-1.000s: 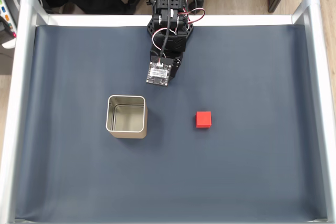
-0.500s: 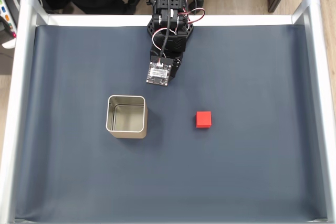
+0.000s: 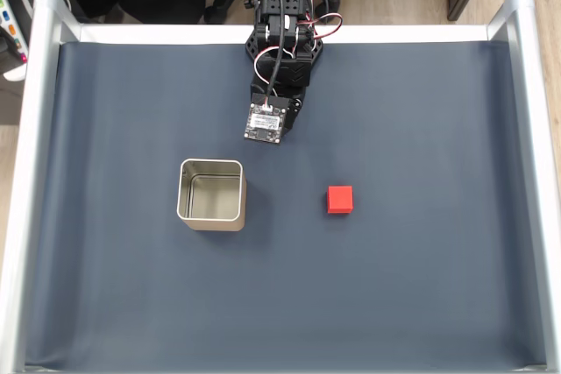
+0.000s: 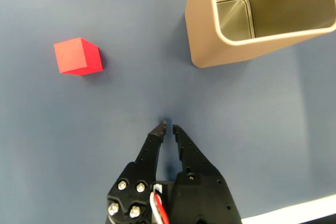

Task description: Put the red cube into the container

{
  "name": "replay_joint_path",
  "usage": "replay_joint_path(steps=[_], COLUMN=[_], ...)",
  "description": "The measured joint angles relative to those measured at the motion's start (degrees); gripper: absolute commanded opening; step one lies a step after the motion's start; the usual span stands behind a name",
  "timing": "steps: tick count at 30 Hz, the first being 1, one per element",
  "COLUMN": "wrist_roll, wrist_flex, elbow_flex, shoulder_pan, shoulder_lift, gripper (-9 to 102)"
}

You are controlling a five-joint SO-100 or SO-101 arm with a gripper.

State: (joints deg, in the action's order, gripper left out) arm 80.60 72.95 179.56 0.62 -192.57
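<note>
The red cube [image 3: 340, 199] rests on the dark mat, right of centre in the fixed view. The container [image 3: 213, 222], a square silver tin, stands open and empty to its left, a cube-width gap and more between them. My arm [image 3: 282, 37] reaches in from the top edge and ends above the mat, short of both. In the wrist view my gripper [image 4: 169, 127] is shut with nothing between its black fingers. It points at bare mat, with the red cube [image 4: 77, 56] to the upper left and the container [image 4: 241, 51] to the upper right.
The dark mat [image 3: 421, 286] is framed by silver rails on the left [image 3: 31, 172] and right [image 3: 535, 172] and a white strip along the top. Bare mat stretches around the cube and tin and below them.
</note>
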Motion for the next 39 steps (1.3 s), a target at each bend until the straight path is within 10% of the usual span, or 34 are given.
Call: replay_joint_path(steps=[21,39], wrist_roll=[3.25,4.04], wrist_flex=[-0.09,-21.62], elbow_flex=[0.00,-3.08], shoulder_pan=[0.09,3.60], shoulder_lift=[0.00,2.99], gripper=[0,0])
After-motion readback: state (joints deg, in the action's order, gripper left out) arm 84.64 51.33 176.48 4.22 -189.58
